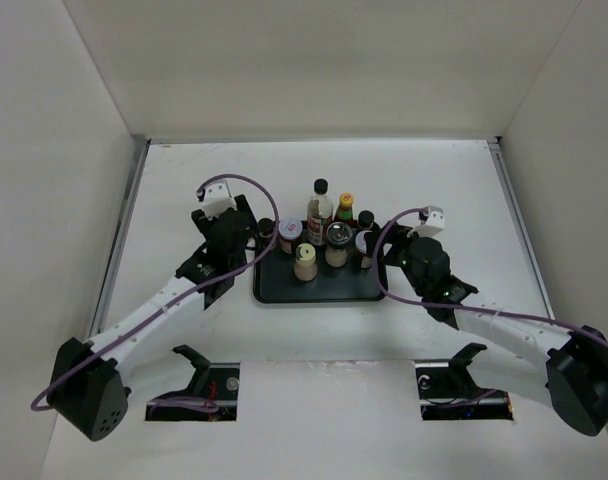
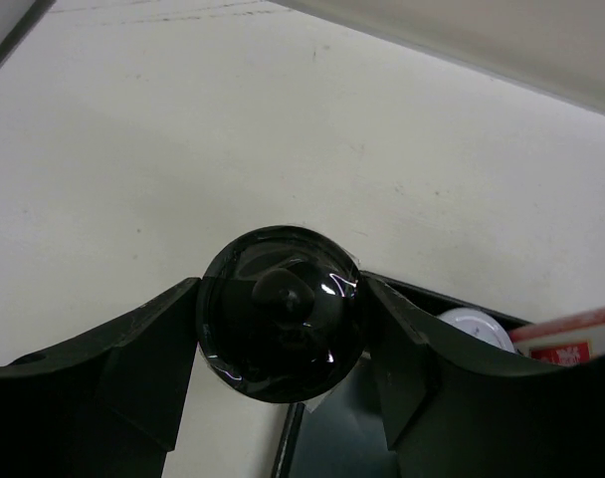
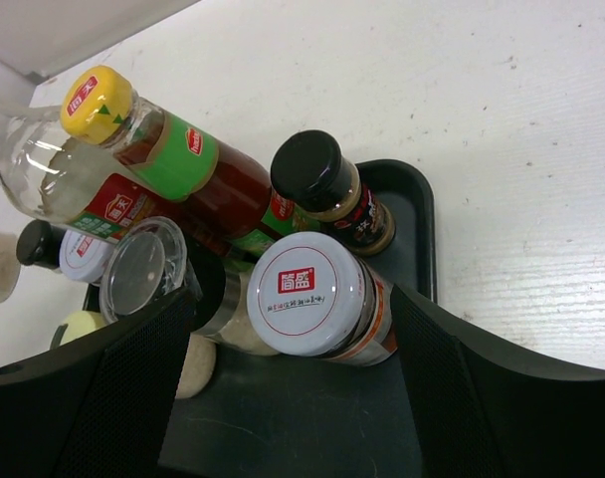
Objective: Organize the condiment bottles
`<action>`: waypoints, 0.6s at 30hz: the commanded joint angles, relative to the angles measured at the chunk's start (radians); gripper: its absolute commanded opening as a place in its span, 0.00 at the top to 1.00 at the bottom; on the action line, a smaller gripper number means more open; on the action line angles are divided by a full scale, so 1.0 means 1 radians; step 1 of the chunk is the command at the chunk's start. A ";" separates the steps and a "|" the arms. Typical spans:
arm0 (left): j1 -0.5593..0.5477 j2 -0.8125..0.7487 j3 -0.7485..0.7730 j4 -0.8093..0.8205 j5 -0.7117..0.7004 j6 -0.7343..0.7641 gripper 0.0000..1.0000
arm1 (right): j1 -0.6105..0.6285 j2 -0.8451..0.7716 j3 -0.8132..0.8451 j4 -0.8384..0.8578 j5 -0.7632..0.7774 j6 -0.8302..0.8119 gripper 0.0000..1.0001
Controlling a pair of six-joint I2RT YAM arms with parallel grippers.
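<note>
Several condiment bottles stand grouped on the black tray (image 1: 329, 290). My left gripper (image 1: 261, 238) is at the tray's back left corner, its fingers pressed on both sides of a glossy black-capped bottle (image 2: 281, 344). My right gripper (image 3: 295, 299) is open and straddles a white-lidded spice jar (image 3: 304, 289) standing at the tray's right side, with gaps on both sides. Behind that jar are a black-capped jar (image 3: 307, 171), a yellow-capped green-necked bottle (image 3: 96, 105) and a clear-lidded jar (image 3: 141, 267). The tall black-capped bottle (image 1: 320, 205) stands at the back.
The tray's rim (image 3: 407, 194) lies just right of the white-lidded jar. White walls close the table on the left, back and right. A cream-capped jar (image 1: 305, 258) stands near the tray's front. Two cut-outs (image 1: 206, 385) lie at the near edge.
</note>
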 commanded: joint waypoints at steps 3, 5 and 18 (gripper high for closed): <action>-0.076 -0.137 -0.011 -0.178 -0.041 -0.027 0.54 | -0.003 -0.032 0.011 0.055 0.001 -0.006 0.16; -0.116 -0.158 -0.005 -0.242 -0.035 -0.056 0.55 | -0.004 -0.027 0.012 0.055 -0.001 -0.006 0.17; -0.265 0.007 -0.019 -0.069 0.057 -0.088 0.55 | -0.004 0.002 0.016 0.060 0.007 -0.004 0.17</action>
